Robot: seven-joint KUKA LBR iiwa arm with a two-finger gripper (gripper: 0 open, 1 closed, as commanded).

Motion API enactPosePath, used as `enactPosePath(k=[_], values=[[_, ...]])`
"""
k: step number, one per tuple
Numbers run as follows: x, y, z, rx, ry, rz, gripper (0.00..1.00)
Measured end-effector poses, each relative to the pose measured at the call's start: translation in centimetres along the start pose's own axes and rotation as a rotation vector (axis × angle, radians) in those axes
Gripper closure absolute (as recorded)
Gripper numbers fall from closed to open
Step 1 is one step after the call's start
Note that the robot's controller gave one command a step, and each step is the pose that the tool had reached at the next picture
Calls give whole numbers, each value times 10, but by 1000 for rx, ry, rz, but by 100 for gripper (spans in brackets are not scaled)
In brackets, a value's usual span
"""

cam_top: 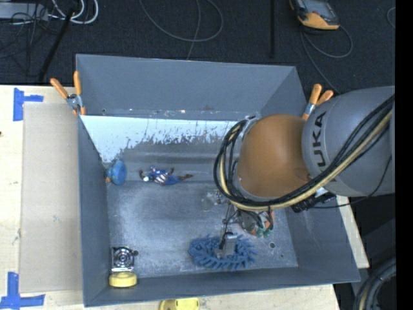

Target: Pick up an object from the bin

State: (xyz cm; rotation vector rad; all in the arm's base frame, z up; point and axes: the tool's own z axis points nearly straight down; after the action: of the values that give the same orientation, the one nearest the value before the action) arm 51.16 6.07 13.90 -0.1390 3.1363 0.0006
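My gripper (228, 235) hangs below the arm's wrist at the front right of the bin, right over the top edge of a dark blue ruffled, knitted-looking piece (219, 253) lying flat on the floor. Its tip seems to touch or nearly touch that piece. Nothing shows as lifted off the floor.
A small blue and white toy figure (161, 175) lies at the back middle, with a blue rounded lump (117, 172) to its left by the wall. In the front left corner are a small silver metal part (122, 257) and a yellow round tape measure (122, 279).
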Motion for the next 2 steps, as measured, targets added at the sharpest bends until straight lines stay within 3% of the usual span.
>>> enactPosePath(k=[1, 2], values=[[-4, -13, 39, 0, 3, -134, 0], [26, -10, 68, 0, 6, -47, 100]])
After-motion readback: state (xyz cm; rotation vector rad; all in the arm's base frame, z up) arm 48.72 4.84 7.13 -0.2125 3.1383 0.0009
